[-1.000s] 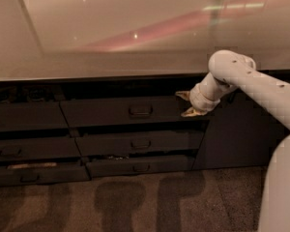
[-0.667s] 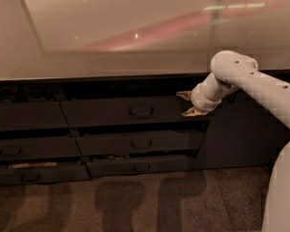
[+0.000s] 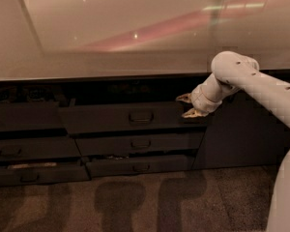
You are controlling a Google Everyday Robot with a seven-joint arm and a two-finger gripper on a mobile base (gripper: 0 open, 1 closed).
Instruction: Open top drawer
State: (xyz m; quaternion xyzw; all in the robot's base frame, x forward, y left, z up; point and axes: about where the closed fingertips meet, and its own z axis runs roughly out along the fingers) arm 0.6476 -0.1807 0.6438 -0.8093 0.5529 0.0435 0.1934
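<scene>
The top drawer is the widest dark grey front under the counter, with a small loop handle at its centre. It stands out a little from the cabinet, with a dark gap above it. My gripper is at the drawer's upper right corner, on the end of the white arm that comes in from the right. Its two pale fingers are spread apart, one above the other, with nothing between them.
Two narrower drawer fronts lie below the top drawer, and more drawers stand to the left, some ajar. A tall dark cabinet door is on the right. A pale glossy counter overhangs everything. The carpet floor lies in front.
The top drawer's front sits slightly lower and further out than before. The gripper has shifted slightly down and right at the drawer's right corner.
</scene>
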